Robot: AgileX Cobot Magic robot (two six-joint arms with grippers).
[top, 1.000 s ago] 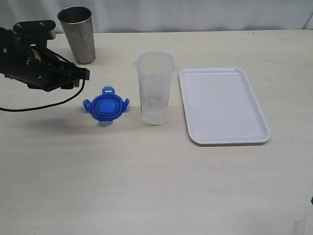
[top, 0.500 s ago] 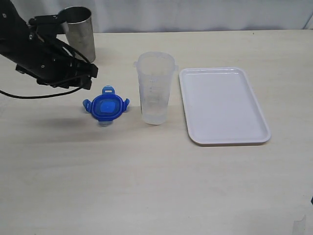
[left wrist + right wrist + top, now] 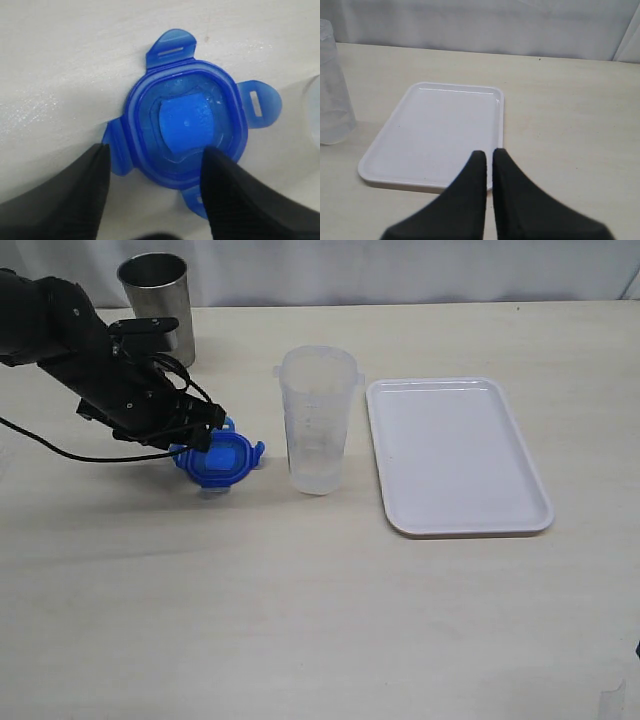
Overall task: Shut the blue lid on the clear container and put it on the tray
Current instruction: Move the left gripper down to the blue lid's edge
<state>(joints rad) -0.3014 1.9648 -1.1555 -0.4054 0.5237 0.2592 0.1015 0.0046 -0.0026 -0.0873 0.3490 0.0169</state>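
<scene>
Just over the blue lid (image 3: pixel 187 122) hangs the half-open left end effector (image 3: pixel 156 149).

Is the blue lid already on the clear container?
No, the blue lid lies on the table beside the clear container, whose mouth stands uncovered.

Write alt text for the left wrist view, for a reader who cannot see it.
A blue lid with four edge flaps lies flat on a pale table, seen close from above. The left pincer is open, its two dark fingers framing the lid, one beside a flap and one over the rim.
</scene>
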